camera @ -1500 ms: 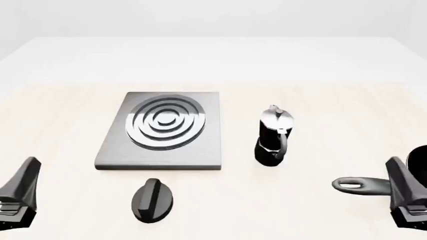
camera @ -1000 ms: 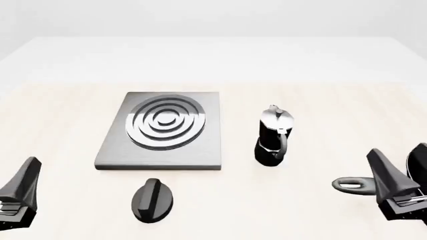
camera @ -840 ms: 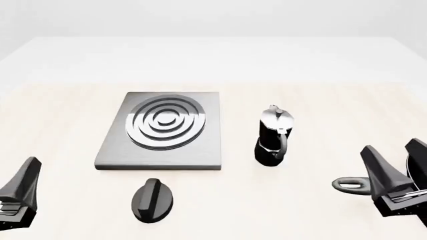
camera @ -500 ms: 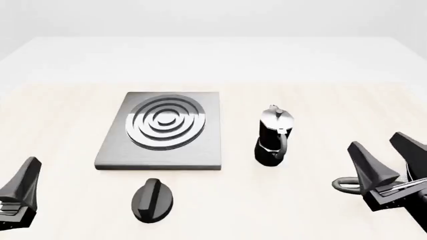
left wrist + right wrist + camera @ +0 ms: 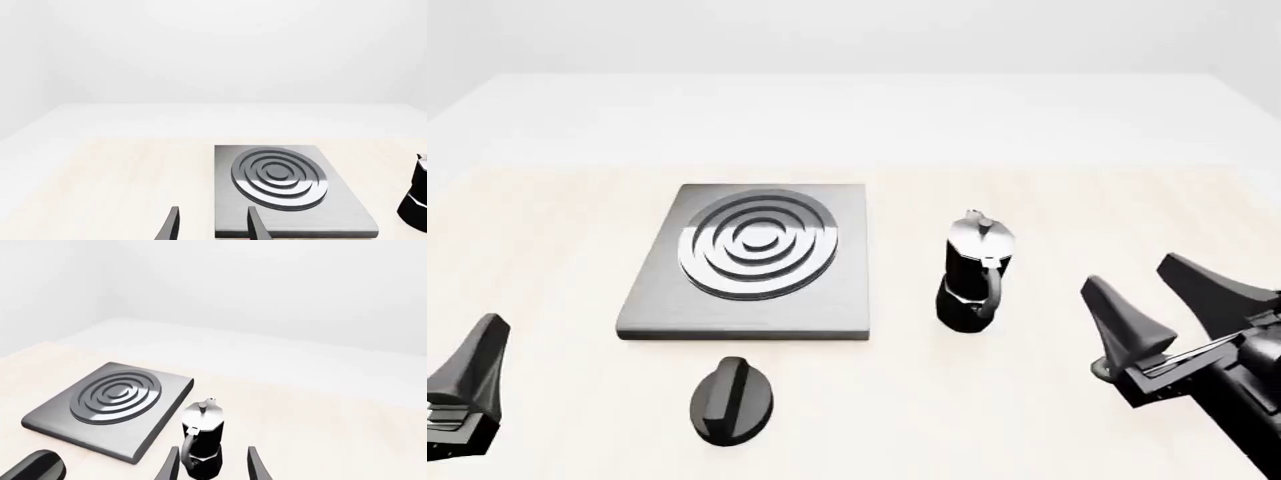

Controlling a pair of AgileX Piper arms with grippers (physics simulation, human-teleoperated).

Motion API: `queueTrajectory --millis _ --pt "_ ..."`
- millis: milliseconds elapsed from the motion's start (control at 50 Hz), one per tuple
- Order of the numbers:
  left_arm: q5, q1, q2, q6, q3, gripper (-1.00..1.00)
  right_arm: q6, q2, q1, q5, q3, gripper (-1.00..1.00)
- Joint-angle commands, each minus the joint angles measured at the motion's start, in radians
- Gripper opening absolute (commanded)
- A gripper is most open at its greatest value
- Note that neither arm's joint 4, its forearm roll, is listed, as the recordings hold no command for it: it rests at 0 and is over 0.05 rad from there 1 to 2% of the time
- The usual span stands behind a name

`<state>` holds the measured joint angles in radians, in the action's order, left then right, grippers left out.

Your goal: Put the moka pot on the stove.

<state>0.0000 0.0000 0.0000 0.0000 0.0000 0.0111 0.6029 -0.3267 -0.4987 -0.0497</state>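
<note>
1. Nothing delivered yet — moka pot standing upright on the table, just to the right of the stove and apart from it, handle turned toward the near edge, silver lid shut with its knob up.
2. Stove lying flat, burner rings bare; nothing resting on the slab in any view.
3. Right gripper at the near right, fingers spread wide, nothing between them; aimed at the pot but apart from it in the front view.
4. From the right wrist view, pot framed between the two fingertips, handle side facing the camera — lined up for an approach, though no contact visible.
5. Left gripper parked low at the near left corner, well apart from both pot and stove; fingers parted in the left wrist view, holding nothing, stove ahead of them.
6. Black knob lying on the table in front of the stove, not part of the job.
7. Judged progress: early, reach stage only. Grasp, lift, carry across to the left and set-down on the rings all left to do.
8. Likely needs: closing around the narrow waist or the handle, keeping the pot upright, clearing the slab's raised edge before lowering.
</note>
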Motion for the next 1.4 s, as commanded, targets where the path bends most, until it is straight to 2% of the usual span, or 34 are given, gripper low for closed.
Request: queueTrajectory --millis 20,400,920,1400 --pt "0.000 0.000 0.000 0.000 0.000 1.00 -0.009 0.118 -0.032 -0.111 0.002 1.00" --pt "0.000 0.000 0.000 0.000 0.000 1.00 -0.031 0.337 -0.055 -0.313 0.013 1.00" --pt "0.000 0.000 0.000 0.000 0.000 1.00 -0.048 0.542 -0.061 -0.476 0.007 1.00" --pt "0.000 0.000 0.000 0.000 0.000 1.00 -0.063 0.688 -0.071 -0.567 -0.024 1.00"
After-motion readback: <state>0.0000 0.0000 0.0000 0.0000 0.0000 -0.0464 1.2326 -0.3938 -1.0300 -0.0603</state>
